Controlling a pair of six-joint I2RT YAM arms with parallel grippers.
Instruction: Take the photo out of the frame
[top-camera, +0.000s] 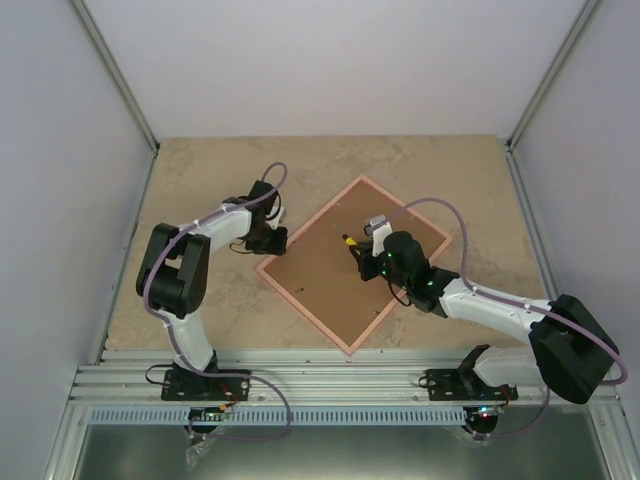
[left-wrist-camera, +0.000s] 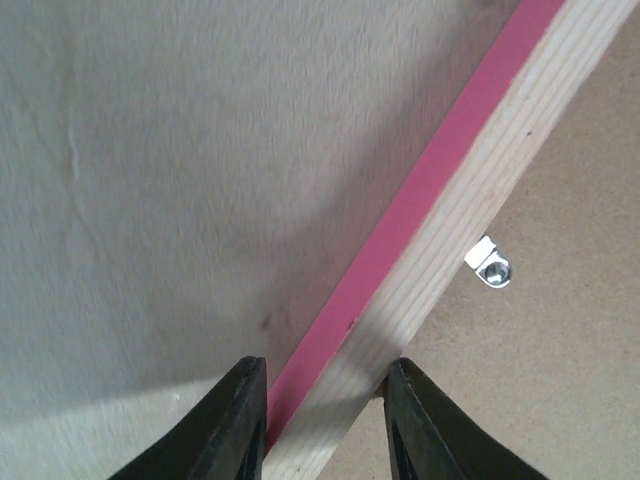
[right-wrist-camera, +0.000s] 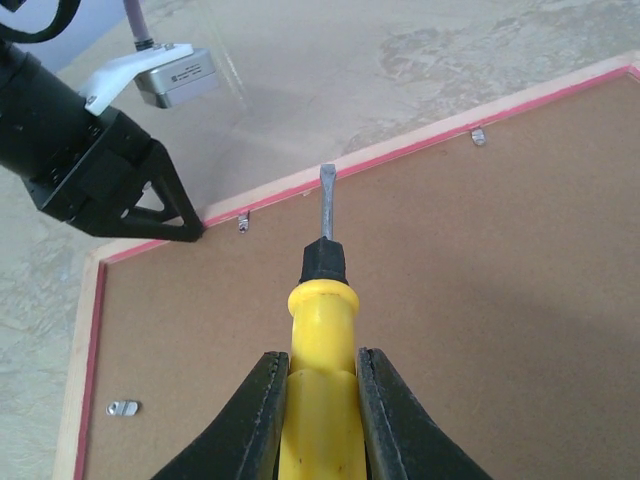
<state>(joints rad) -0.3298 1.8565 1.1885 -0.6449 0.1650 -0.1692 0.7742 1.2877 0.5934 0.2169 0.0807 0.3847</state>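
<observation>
The pink frame (top-camera: 300, 307) lies face down on the table, its brown backing panel (top-camera: 325, 285) up. The photo is hidden under the panel. My left gripper (top-camera: 268, 243) is at the frame's left corner. In the left wrist view it (left-wrist-camera: 326, 368) is closing on the frame's rail (left-wrist-camera: 470, 190), one finger on the pink outer side and one on the inner edge. My right gripper (top-camera: 358, 252) is over the panel, shut (right-wrist-camera: 322, 358) on a yellow screwdriver (right-wrist-camera: 322, 310). The screwdriver's tip (right-wrist-camera: 327, 172) points toward the inner edge of the far rail (right-wrist-camera: 400, 152).
Small metal retaining clips sit along the rails: (right-wrist-camera: 242, 222), (right-wrist-camera: 478, 135), (right-wrist-camera: 124, 407), and one near my left fingers (left-wrist-camera: 491, 266). The left gripper's fingers (right-wrist-camera: 165, 215) show close to the left of the screwdriver tip. The beige table (top-camera: 200, 180) surrounds the frame, with white walls around it.
</observation>
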